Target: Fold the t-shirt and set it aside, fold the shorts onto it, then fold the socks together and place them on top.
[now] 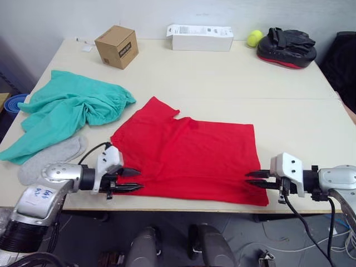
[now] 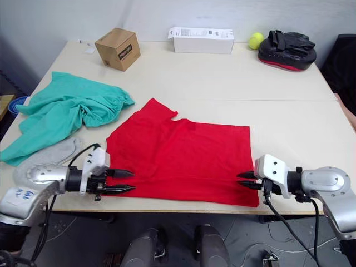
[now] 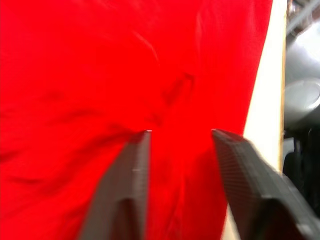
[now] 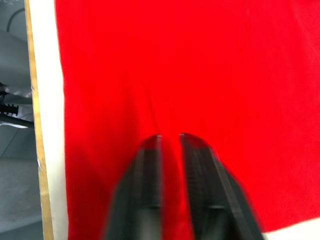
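Left end effector [image 1: 132, 180], spread, and right end effector [image 1: 255, 178], nearly pressed together, flank the t-shirt [image 1: 189, 158] at its near corners, seemingly to lift the hem for folding, shorts [image 1: 67, 108] and socks [image 1: 50, 158] lying beyond its left side.

The socks [image 1: 50, 158] lie partly under the shorts [image 1: 69, 111], so I cannot tell if there is one or two. The bench hides part of a blue object [image 1: 12, 103] beside it. The print on the white box [image 1: 200, 38] is too small to read.
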Controlling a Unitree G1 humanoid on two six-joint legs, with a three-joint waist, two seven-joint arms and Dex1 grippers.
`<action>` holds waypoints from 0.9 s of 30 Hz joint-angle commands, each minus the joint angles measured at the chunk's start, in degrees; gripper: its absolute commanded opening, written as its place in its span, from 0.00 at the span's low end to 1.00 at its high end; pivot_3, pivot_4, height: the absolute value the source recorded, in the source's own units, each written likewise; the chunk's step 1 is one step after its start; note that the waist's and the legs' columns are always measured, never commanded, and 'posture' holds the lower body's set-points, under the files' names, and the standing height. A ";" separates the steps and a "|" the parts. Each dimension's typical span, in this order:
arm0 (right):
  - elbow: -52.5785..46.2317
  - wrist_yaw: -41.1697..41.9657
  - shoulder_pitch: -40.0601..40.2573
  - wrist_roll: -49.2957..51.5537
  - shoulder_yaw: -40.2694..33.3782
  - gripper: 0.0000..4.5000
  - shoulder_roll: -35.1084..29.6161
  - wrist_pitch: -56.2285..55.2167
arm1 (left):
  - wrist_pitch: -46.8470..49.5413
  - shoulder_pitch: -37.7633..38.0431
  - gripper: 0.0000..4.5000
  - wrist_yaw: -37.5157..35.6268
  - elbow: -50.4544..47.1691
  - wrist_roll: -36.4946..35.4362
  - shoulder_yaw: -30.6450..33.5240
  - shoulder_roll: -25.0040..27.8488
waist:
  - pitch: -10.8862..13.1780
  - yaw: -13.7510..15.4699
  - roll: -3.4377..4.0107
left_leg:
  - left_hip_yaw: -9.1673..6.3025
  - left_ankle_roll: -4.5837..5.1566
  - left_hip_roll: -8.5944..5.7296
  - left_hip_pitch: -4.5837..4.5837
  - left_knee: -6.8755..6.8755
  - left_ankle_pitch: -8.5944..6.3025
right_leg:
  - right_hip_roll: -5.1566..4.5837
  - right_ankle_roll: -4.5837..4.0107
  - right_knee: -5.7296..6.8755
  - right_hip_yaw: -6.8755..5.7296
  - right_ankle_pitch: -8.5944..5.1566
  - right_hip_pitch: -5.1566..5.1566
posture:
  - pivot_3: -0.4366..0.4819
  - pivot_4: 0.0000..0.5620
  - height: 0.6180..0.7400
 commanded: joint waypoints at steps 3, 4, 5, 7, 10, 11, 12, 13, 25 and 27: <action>-3.62 4.68 8.33 -4.19 -4.14 0.59 -2.15 -13.52 | -5.46 8.18 0.94 -2.35 -7.41 1.65 8.36 6.60 | 0.00 -0.13 0.00 | 0.00 -0.24 -0.01 -0.02 0.01 -0.04 | 0.01 0.17 -0.01 0.00 -0.11 -0.01 | 0.48 0.27 1.00; -3.18 4.80 9.50 -5.73 -3.89 0.67 -2.27 -16.01 | -8.49 10.48 1.00 -2.28 -7.51 4.44 8.11 7.78 | 0.00 -0.22 0.00 | 0.01 -0.27 -0.02 -0.02 0.03 -0.06 | 0.01 0.21 -0.01 0.00 -0.15 -0.01 | 0.48 0.27 1.00; -2.65 4.71 10.28 -6.96 -3.38 0.75 -2.29 -17.76 | -10.80 12.31 1.00 -1.67 -7.57 6.59 7.74 8.27 | 0.00 -0.33 0.01 | 0.03 -0.28 -0.03 -0.02 0.01 -0.08 | 0.01 0.22 -0.08 0.02 -0.16 0.00 | 0.48 0.27 1.00; -1.56 3.80 10.47 -8.69 -2.43 0.82 -1.75 -19.69 | -13.29 13.87 1.00 0.27 -7.11 9.10 6.78 7.91 | 0.01 -0.42 -0.01 | 0.18 -0.10 -0.02 0.06 0.01 -0.24 | 0.01 0.21 -0.09 0.09 -0.17 0.01 | 0.48 0.27 1.00; 1.30 1.81 8.87 -12.43 -0.43 0.82 -0.98 -22.23 | -16.98 13.04 1.00 4.59 -4.76 13.75 4.24 5.67 | 0.03 -0.29 -0.04 | 0.19 -0.21 -0.03 0.09 0.06 -0.41 | 0.01 0.13 -0.11 0.12 -0.17 0.03 | 0.48 0.27 1.00; 2.90 1.40 7.93 -13.75 0.41 0.77 -0.98 -23.18 | -18.26 12.34 1.00 5.83 -3.91 15.05 3.47 4.77 | 0.05 -0.27 -0.08 | 0.20 -0.20 -0.03 0.12 0.08 -0.40 | 0.00 0.07 -0.12 0.14 -0.16 0.06 | 0.48 0.27 1.00; 4.25 0.93 7.01 -14.81 1.20 0.72 -0.97 -23.71 | -19.18 11.88 1.00 6.64 -3.35 15.92 3.04 4.19 | 0.05 -0.21 -0.08 | 0.20 -0.17 -0.02 0.12 0.09 -0.36 | 0.00 0.02 -0.13 0.15 -0.16 0.07 | 0.48 0.27 1.00; 5.18 0.59 6.38 -15.45 1.78 0.68 -1.00 -24.11 | -19.82 11.59 1.00 7.11 -2.95 16.45 2.79 3.81 | 0.05 -0.20 -0.09 | 0.20 -0.15 -0.02 0.14 0.09 -0.32 | 0.00 -0.03 -0.16 0.15 -0.14 0.09 | 0.48 0.27 1.00; 11.68 1.37 4.79 -16.92 4.84 0.00 -2.74 -30.92 | -17.91 15.47 0.28 2.13 -4.27 14.52 0.63 5.32 | 0.02 -0.36 -0.10 | 0.21 -0.09 -0.01 0.57 0.07 -0.25 | -0.07 -0.38 -0.25 0.17 -0.20 0.60 | 0.48 0.27 1.00; 12.61 2.27 4.75 -16.24 4.62 0.00 -3.35 -32.14 | -16.69 17.35 0.13 1.87 -6.17 13.83 0.97 5.90 | 0.00 -0.36 -0.08 | 0.21 -0.08 -0.01 0.58 0.03 -0.26 | -0.08 -0.39 -0.29 0.17 -0.21 0.61 | 0.48 0.27 1.00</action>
